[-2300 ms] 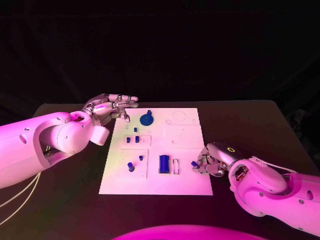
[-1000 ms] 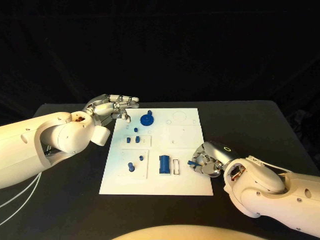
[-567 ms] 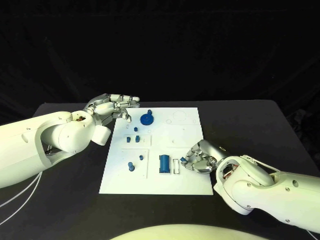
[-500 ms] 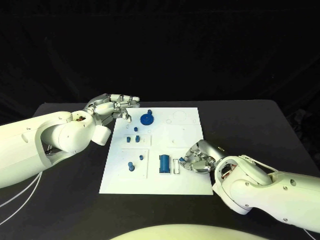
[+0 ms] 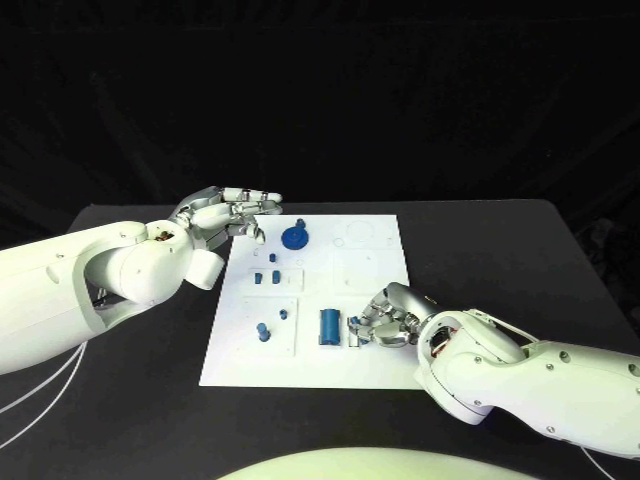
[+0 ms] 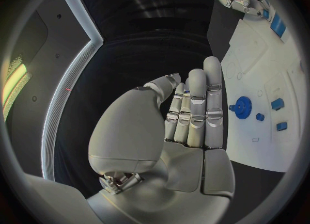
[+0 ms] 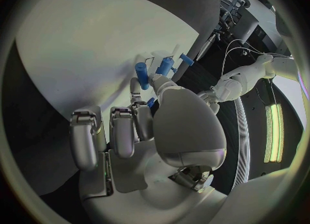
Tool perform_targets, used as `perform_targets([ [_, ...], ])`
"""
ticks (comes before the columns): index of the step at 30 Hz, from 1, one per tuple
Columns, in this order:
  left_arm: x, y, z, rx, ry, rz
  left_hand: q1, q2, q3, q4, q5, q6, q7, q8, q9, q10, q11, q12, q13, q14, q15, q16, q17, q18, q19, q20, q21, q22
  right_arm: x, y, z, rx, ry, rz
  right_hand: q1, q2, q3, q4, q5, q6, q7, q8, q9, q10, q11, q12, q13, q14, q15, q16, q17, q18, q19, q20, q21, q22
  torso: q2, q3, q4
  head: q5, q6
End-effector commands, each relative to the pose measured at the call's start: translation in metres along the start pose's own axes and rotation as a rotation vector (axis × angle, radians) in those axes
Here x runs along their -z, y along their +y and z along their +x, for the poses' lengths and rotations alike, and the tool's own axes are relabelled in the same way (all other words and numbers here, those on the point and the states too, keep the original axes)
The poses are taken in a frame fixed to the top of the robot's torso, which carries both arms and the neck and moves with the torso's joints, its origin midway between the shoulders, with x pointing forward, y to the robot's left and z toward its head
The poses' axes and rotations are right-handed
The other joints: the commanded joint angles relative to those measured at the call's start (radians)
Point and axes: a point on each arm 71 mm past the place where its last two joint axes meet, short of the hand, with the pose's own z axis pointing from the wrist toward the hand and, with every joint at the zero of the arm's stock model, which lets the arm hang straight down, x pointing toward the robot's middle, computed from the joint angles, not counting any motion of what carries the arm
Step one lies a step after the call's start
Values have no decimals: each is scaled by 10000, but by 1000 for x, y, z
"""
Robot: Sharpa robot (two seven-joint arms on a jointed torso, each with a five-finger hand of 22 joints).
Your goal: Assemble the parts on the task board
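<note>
Your black table lies bare on both long sides of the white task board, and that board sits mid-table with its far edge just beside the left hand, which hovers at the far-left corner with fingers straight, side by side and holding nothing. Your right hand rests over the board's near-right part, fingers curled around a small blue part, right beside the blue cylinder lying on its side; the blue gear stands near the far edge.

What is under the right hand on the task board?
The right hand sits over the task board beside the lying blue cylinder. A small blue part shows at its fingertips; the slot below is covered.
</note>
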Motion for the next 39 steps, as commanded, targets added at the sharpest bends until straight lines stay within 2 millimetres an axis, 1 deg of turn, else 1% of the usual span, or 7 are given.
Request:
perform_targets([
  [1,0,0,3,84,232,8,-70,60,22,35,38,-56,-2,50,-13,-43,5,59,-13,-59,-6,48,-10,111,-46,2,26,11,-1,1,4,221,335,-6,-173,2,-12,62,-61,404,-318,71,24,362,-60,69,1354,819,-80,51,1579,-66,1024,-72,46,2634,3,0,-3,-1,-6],
  [6,0,0,3,85,244,-7,-70,60,22,35,38,-56,-2,50,-13,-43,5,59,-13,-59,-6,48,-10,111,-46,2,26,11,-1,1,4,443,278,-83,-451,1,-125,193,-243,483,-353,144,57,445,-90,297,1494,827,-107,72,1614,-66,1024,-100,46,2634,-5,-1,1,-7,-24],
  [12,0,0,3,85,246,-24,-70,60,22,35,38,-56,-2,50,-13,-43,5,59,-13,-59,-6,48,-10,111,-46,2,26,11,-1,2,3,604,206,-164,-904,-35,-411,429,-711,538,-357,219,90,471,-93,365,1547,838,-114,105,1668,-66,1024,-116,46,2634,-7,-3,4,8,-29],
  [16,0,0,3,85,243,-39,-66,62,32,33,37,-68,3,58,-15,-56,9,70,-18,-67,-4,54,-22,113,-77,6,60,42,-1,3,4,642,221,-226,-1150,-73,-667,566,-756,559,-359,260,106,483,-94,403,1578,845,-114,129,1710,-66,1024,-118,46,2634,0,2,5,16,-38],
  [28,1,0,2,83,237,-54,-72,59,31,36,36,-79,9,58,-17,-68,13,72,-21,-74,0,53,-29,113,-92,8,72,54,2,3,2,823,91,-374,-1470,-106,-1229,804,-854,555,-356,320,126,483,-91,403,1597,849,-114,146,1738,-66,1024,-120,46,2634,-8,1,-5,36,-90],
  [34,1,0,2,82,234,-60,-72,59,31,36,36,-79,9,58,-17,-68,13,72,-21,-74,0,53,-29,113,-92,8,72,54,3,1,0,941,6,-394,-1482,-100,-1310,824,-886,553,-359,328,129,485,-91,410,1604,851,-114,150,1746,-66,1024,-120,46,2634,-3,5,3,29,-106],
  [39,1,0,2,80,220,-63,-72,59,32,37,36,-81,10,58,-17,-71,14,72,-22,-77,1,52,-30,112,-97,9,75,57,4,-3,-3,1097,-124,-397,-1208,32,-1371,693,-881,546,-387,360,143,491,-113,430,1623,857,-129,171,1782,-66,1024,-128,46,2634,-8,5,-7,37,-102],
])
